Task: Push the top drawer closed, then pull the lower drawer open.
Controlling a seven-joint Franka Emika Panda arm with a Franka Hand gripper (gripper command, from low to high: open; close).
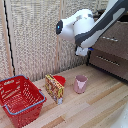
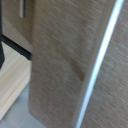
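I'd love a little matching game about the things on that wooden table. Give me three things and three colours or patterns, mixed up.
Things:
1. basket
2. cup
3. box

Colours or patterns:
A. pink
B. red
C. yellow and red print

Pairs: 1-B, 2-A, 3-C

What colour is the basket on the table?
Red, a plastic basket; it shows best in the exterior view.
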